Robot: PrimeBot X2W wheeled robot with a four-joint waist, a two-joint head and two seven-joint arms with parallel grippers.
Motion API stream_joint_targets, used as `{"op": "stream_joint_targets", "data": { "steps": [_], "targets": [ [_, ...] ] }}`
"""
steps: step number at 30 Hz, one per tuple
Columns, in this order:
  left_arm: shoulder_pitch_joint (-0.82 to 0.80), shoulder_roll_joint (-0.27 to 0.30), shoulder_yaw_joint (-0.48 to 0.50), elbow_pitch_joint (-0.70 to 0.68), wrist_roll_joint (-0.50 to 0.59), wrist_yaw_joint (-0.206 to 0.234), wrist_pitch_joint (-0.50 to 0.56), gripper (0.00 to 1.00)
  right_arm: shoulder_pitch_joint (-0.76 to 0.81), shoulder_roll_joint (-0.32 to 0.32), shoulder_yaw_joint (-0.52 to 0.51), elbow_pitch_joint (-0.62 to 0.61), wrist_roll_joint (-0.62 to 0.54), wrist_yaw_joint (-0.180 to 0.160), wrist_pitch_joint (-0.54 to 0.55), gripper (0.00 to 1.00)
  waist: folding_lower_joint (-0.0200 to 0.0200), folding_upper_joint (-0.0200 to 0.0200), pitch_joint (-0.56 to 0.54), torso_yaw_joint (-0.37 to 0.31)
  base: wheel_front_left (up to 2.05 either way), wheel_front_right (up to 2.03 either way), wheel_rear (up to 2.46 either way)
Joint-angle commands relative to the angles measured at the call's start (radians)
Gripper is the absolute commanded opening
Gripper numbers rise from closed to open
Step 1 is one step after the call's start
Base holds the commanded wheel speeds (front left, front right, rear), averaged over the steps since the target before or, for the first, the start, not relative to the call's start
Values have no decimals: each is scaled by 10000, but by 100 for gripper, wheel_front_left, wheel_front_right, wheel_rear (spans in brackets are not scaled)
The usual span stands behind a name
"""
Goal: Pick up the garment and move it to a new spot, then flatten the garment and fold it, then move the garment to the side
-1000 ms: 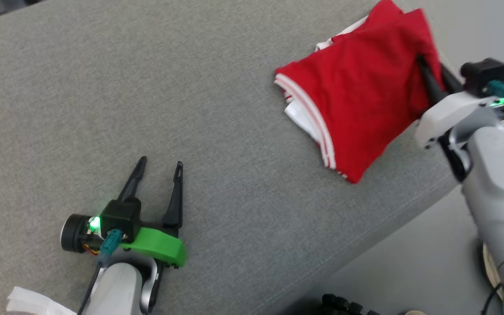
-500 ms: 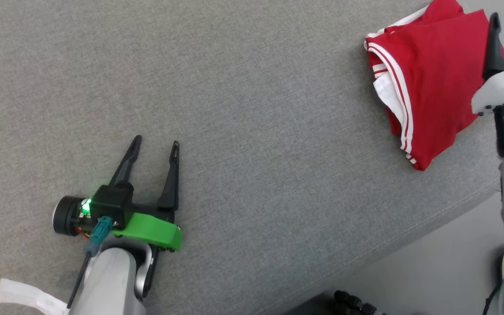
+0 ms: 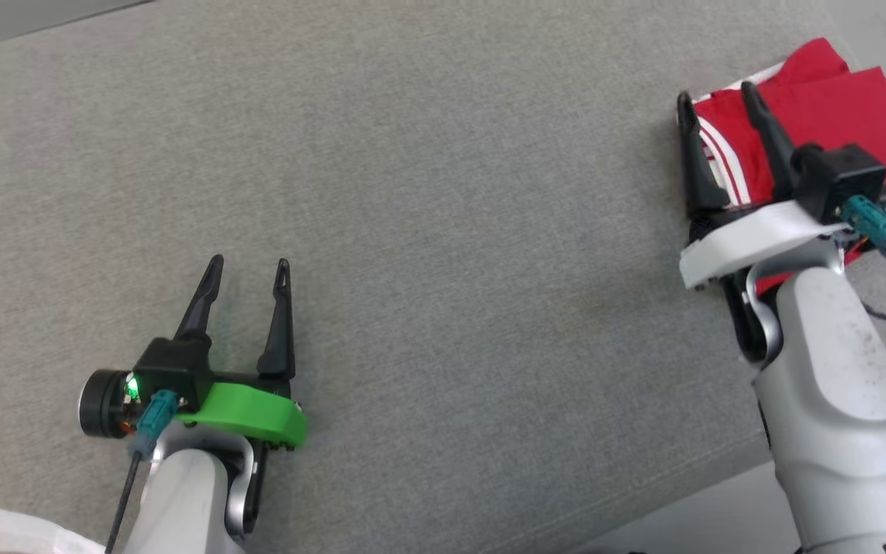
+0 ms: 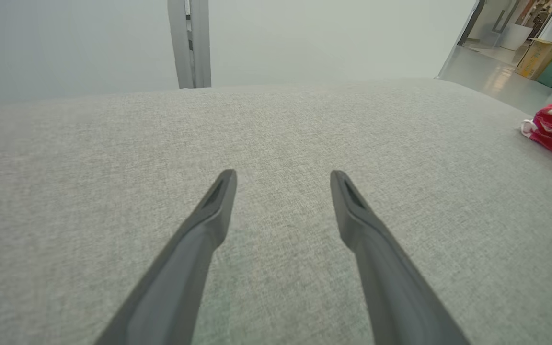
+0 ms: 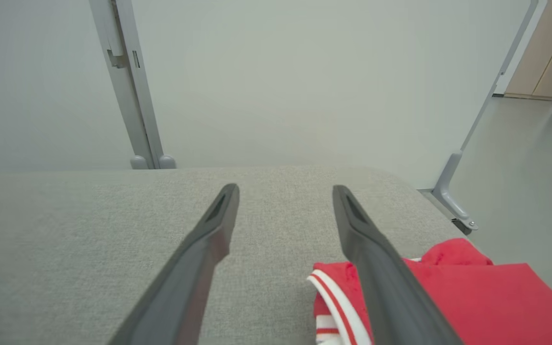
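We locate the folded red white-trimmed garment (image 3: 835, 104) far right on the grey fabric surface (image 3: 443, 231); left gripper (image 3: 249, 261) and right gripper (image 3: 716, 92) fully spread, empty.

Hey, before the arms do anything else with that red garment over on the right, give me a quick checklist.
1. Open right gripper, no cloth between its fingers: ok.
2. Its fingers free of the red garment: cannot tell; one overlaps the cloth.
3. The garment folded: ok.
4. The garment wholly on the grey surface: cannot tell; the right arm hides part.
5. Open left gripper, apart from the garment: ok.
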Motion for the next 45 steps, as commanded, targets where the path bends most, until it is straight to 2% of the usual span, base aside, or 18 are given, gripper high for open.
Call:
{"op": "stream_joint_targets", "data": {
  "steps": [1,8,14,18,27,33,35,36,41,45],
  "targets": [
    [245,58,35,-29,-185,149,6,100,444,-30,22,-62,204,-17,2,100,-1,0,-708,840,0,0,0],
    [735,53,331,-64,-313,499,6,100,1886,-2,313,38,649,-17,2,100,-1,0,-1294,1958,0,0,0],
    [1340,45,614,-44,-488,600,6,100,2778,-2,301,126,706,-17,2,100,-1,0,-1837,2481,0,0,0],
    [1858,44,725,2,-606,519,6,100,3380,5,316,-14,723,-17,2,100,-1,0,-2310,2598,0,0,0],
    [2933,46,935,-187,-727,637,6,100,4495,6,381,-225,688,-17,2,100,-1,0,-3330,2554,0,0,0],
    [3314,48,893,-336,-744,590,6,100,4985,10,438,-406,807,-17,2,100,-1,0,-3536,2512,0,0,0],
    [3348,47,880,-379,-914,453,6,100,5057,10,464,-423,800,-17,2,100,-1,0,-3560,2507,0,0,0],
    [3255,8,860,-341,-934,477,1,0,4959,50,460,-366,785,0,1,0,-1,0,-3543,2507,0,0,0],
    [3237,-49,834,77,-1056,478,46,0,5161,112,445,-8,909,0,64,0,-1,0,-3555,2516,0,0,0],
    [3111,-45,954,78,-1815,435,275,0,5118,108,320,-77,1688,0,313,0,-1,0,-3561,2541,0,0,0]
  ]
}}
